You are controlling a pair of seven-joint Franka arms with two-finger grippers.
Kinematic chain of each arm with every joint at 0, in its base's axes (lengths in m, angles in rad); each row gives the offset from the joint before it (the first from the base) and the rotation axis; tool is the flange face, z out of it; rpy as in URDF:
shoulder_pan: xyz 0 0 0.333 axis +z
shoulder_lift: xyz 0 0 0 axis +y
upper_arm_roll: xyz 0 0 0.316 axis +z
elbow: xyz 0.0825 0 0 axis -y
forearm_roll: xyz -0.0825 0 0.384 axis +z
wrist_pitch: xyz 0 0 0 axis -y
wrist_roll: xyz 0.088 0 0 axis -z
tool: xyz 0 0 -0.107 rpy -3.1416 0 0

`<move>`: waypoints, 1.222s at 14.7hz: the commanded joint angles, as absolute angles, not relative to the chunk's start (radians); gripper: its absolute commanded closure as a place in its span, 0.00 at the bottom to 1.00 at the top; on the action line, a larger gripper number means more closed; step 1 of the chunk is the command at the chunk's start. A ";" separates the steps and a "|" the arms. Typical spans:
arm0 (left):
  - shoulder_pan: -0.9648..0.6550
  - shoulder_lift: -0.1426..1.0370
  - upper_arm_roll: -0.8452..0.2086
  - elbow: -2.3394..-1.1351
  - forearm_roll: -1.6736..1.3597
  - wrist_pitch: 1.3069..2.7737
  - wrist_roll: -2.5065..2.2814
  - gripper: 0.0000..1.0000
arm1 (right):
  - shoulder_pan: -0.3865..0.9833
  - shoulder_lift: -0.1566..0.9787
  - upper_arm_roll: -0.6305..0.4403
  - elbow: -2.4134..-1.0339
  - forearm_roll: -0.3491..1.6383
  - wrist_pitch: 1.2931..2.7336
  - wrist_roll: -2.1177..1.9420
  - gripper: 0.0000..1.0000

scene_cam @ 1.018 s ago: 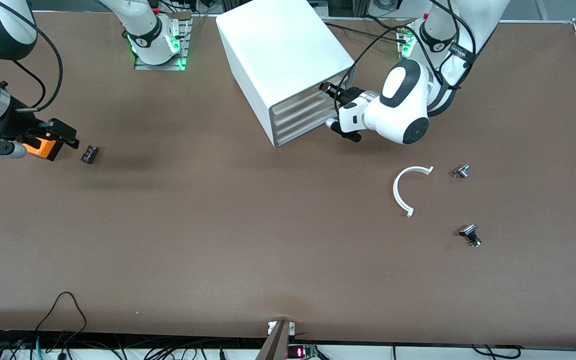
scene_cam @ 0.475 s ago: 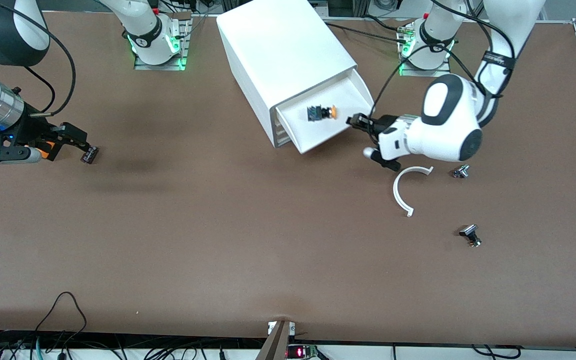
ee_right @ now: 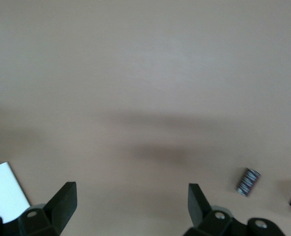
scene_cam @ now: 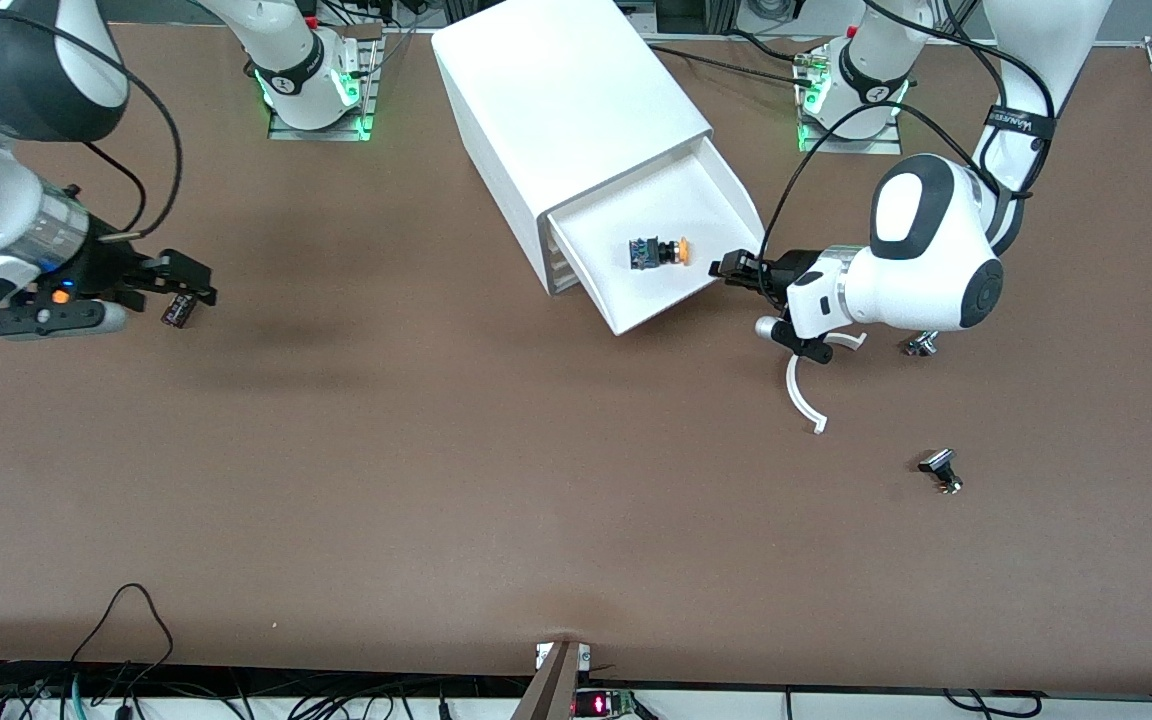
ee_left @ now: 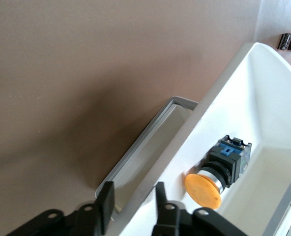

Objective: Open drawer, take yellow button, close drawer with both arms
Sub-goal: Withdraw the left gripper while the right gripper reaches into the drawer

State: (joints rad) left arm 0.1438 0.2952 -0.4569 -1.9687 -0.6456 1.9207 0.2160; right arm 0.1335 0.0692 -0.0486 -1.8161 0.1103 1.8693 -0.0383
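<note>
No legible text, faint unreadable lettering on a black band on the left arm [scene_cam: 1019, 123]

From my remote station, I saw a flat brown surface [scene_cam: 416, 480] filling nearly the whole front view. Black cables [scene_cam: 126, 640] ran along its edge nearest the front camera. Green indicator lights [scene_cam: 356, 100] glowed at the two base plates along the opposite edge.

Smooth white plastic drawer [scene_cam: 681, 290] on a matt brown table [scene_cam: 436, 450].
</note>
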 commanded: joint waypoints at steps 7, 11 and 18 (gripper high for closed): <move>0.176 0.163 -0.309 -1.836 -0.486 2.023 0.199 0.00 | 0.487 0.398 -0.025 -1.347 0.129 1.871 -0.028 0.00; 0.175 0.042 -0.210 -1.795 -0.262 1.880 0.198 0.00 | 0.632 0.523 -0.025 -1.215 0.121 1.959 -0.107 0.00; 0.163 0.034 -0.146 -1.681 0.009 1.710 0.207 0.00 | 0.831 0.601 -0.029 -1.146 0.060 2.046 -0.195 0.00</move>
